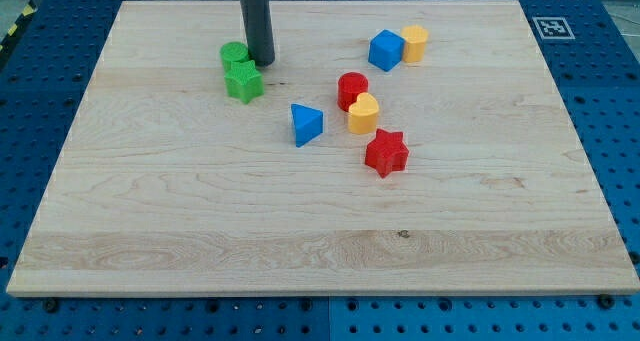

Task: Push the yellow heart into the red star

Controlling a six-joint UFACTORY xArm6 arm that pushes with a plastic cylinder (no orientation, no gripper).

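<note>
Yellow heart [363, 113] light, rigid, slides easily; push upper side toward red star [386, 152] just below. My tip [262, 61], bare rod holding nothing, beside green blocks [240, 73].

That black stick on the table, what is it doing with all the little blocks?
It's my pushing rod. My tip sits at the view's top, right beside the green blocks. My job is to push the yellow heart into the red star. The heart lies just above the star, apparently with a small gap between them, and I'm not near it yet.
</note>
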